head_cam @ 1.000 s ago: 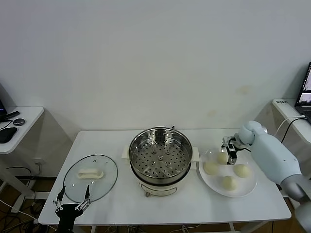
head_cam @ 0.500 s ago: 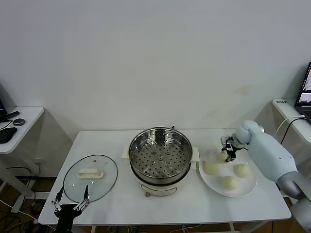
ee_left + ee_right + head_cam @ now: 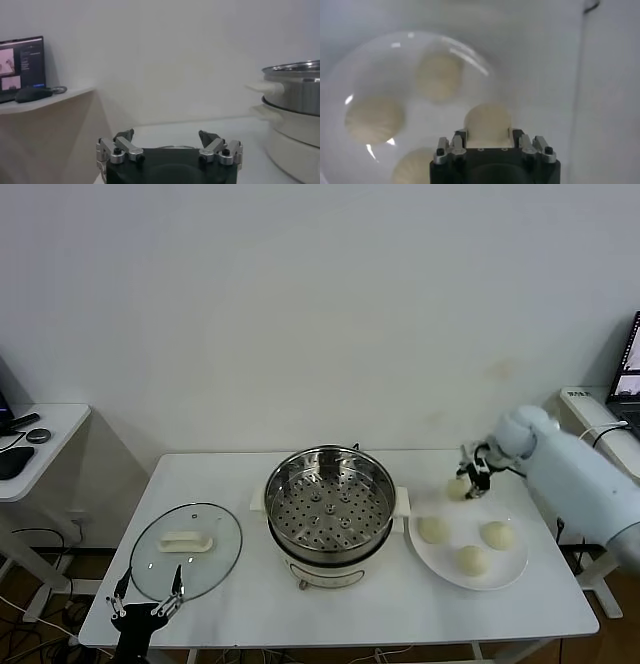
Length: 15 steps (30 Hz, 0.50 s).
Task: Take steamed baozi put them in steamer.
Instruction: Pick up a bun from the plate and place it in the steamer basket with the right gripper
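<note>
- The right gripper (image 3: 470,483) holds one steamed baozi (image 3: 458,488) clamped between its jaws, lifted clear above the far edge of the white plate (image 3: 505,569); the right wrist view shows the bun (image 3: 487,126) seated squarely between the fingers, with the plate visibly below it.
- Three more buns remain on the plate: one nearest the steamer (image 3: 434,530), one on the plate's far-right side (image 3: 497,535) and one toward the front (image 3: 472,560).
- The steamer (image 3: 331,514), its perforated tray bare of buns, stands just beside the plate, on the side toward the robot's left; the held bun hangs beyond the steamer's right-hand handle, a little higher than the rim and not yet over the pot.
- The coming move appears to turn on that single offset: the bun must travel sideways, toward the robot's left, over the steamer's rim before it can be lowered onto the tray. A round bun has no long axis to align, so only the approach across the rim matters.
- The right arm is plainly the nearer one to both plate and steamer.
- The left gripper (image 3: 148,604) waits low at the table's front edge, on the far side of the steamer from the plate, just before the glass lid (image 3: 187,549), its jaws spread wide and holding nothing.
</note>
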Motion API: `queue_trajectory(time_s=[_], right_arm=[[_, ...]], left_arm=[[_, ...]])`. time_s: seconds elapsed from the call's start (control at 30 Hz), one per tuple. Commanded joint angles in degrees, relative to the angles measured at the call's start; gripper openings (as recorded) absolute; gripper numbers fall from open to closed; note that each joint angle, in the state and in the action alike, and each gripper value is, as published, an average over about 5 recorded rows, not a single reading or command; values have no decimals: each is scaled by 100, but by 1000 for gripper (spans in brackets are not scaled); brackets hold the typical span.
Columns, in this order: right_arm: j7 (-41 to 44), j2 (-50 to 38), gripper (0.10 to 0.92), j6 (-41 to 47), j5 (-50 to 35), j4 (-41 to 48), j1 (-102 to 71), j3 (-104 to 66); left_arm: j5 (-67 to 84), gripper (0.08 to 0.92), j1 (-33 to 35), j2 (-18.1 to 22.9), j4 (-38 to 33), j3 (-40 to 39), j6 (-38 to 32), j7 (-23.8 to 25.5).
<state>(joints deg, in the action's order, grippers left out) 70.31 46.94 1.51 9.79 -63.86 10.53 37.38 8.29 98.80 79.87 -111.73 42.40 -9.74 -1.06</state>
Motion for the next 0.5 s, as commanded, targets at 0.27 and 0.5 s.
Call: queue_trajectory(time_s=[0.27, 0.5], right_arm=[[148, 770, 543, -814, -1879, -846, 2363, 1962], [-34, 1852, 551, -1927, -1523, -704, 2200, 2692]], left_arm=[[37, 823, -31, -15, -23, 33, -20, -45], [35, 823, -4, 24, -145, 175, -22, -47]])
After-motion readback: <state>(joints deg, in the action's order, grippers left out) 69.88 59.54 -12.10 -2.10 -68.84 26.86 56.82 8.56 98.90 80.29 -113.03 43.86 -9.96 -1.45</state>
